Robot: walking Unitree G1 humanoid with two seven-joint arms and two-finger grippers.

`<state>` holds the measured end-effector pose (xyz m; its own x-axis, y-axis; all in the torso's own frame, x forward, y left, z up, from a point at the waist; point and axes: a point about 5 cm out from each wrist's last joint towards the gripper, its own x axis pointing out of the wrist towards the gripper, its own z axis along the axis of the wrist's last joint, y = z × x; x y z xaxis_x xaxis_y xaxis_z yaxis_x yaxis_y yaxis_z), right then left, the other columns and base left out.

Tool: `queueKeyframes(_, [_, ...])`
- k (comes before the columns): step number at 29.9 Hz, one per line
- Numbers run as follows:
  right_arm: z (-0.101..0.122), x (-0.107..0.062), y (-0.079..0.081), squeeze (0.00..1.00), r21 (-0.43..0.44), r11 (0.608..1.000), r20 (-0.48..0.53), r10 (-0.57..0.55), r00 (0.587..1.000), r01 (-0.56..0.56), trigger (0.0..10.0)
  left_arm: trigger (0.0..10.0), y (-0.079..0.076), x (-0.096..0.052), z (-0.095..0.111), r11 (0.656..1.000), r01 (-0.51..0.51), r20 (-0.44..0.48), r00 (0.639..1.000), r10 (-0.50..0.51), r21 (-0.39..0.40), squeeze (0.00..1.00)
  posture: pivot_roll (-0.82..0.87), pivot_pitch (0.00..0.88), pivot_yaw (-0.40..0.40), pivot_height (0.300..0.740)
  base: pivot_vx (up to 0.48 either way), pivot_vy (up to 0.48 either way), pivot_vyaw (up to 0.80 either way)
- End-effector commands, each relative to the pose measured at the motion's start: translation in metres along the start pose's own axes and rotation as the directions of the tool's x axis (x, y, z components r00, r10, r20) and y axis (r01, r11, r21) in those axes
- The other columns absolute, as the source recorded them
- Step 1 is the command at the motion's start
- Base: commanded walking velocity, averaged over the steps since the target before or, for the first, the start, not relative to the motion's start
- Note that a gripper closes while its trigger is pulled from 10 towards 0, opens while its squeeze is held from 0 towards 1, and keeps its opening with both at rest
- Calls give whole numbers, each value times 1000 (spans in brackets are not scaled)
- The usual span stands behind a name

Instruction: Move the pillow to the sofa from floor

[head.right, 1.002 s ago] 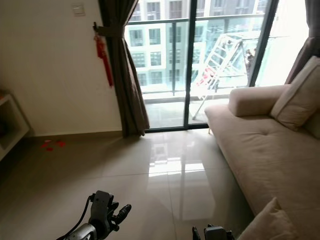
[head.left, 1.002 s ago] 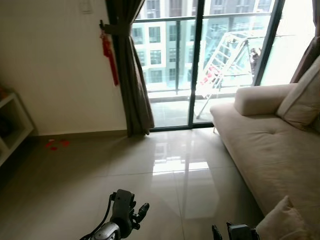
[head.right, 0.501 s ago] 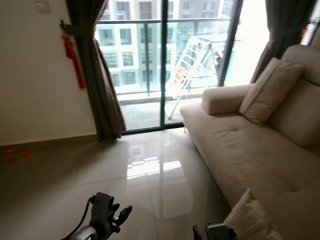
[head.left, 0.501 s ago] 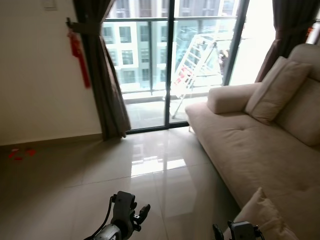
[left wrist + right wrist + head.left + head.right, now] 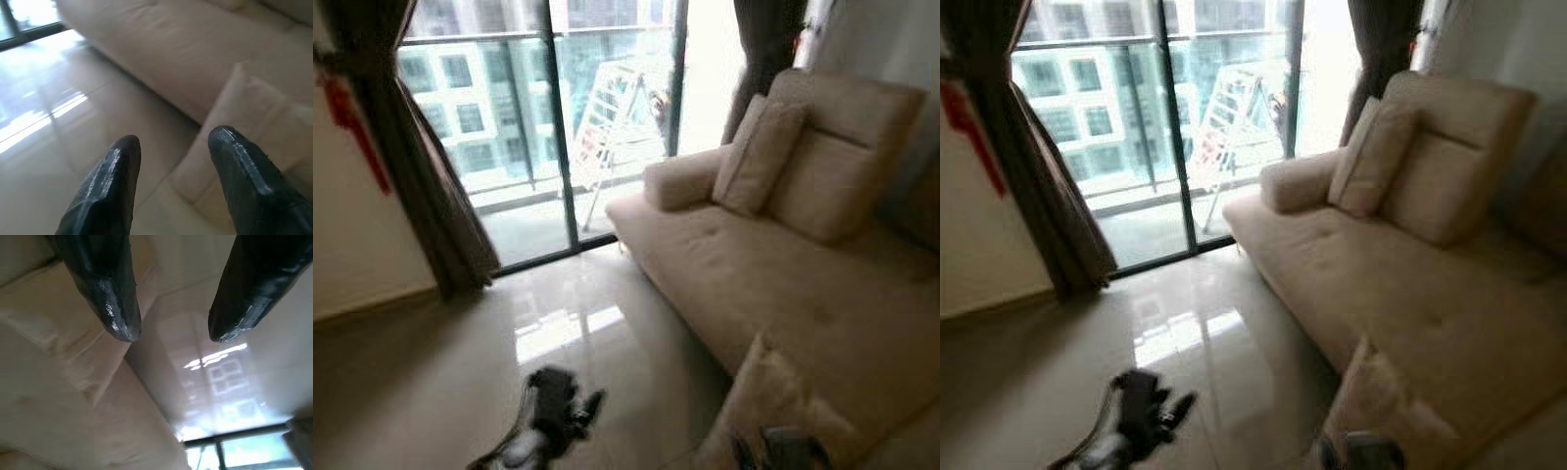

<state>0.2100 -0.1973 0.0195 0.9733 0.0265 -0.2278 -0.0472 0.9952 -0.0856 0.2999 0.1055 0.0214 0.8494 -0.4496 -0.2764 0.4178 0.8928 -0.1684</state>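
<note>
A beige pillow (image 5: 771, 399) stands on the tiled floor, leaning against the front of the beige sofa (image 5: 744, 259) at the lower right. My left gripper (image 5: 576, 409) hovers low over the floor to the pillow's left, and in the left wrist view it (image 5: 171, 142) is open, with the pillow (image 5: 259, 117) just past its fingers. My right gripper (image 5: 775, 452) sits at the bottom edge, right by the pillow. In the right wrist view it (image 5: 168, 333) is open and empty, over beige fabric (image 5: 63, 362) and glossy floor.
Two cushions (image 5: 759, 157) rest against the sofa's back and armrest. A glass balcony door (image 5: 558, 127) with a dark curtain (image 5: 431, 206) is at the far left, a drying rack (image 5: 607, 108) outside. Open tiled floor (image 5: 460, 372) lies left of the sofa.
The camera has swung to the right: the sofa and floor pillow now take up more of the picture and the wall has slid out left. Both grippers keep their places in the picture.
</note>
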Motion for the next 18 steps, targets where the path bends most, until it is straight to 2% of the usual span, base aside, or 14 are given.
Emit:
queueKeyframes(1, [-2, -1, 7, 0, 11, 1000, -7, 11, 1000, -11, 10000, 10000, 9, -7, -8, 1000, -29, -33, 999, 29, -2, 0, -20, 0, 72, 740, 0, 0, -769])
queueKeyframes(18, [0, -1, 8, 0, 6, 1000, -7, 10, 1000, -10, 10000, 10000, 5, -4, -5, 1000, -26, -24, 999, 26, -3, 0, -21, 0, 66, 740, 0, 0, -767])
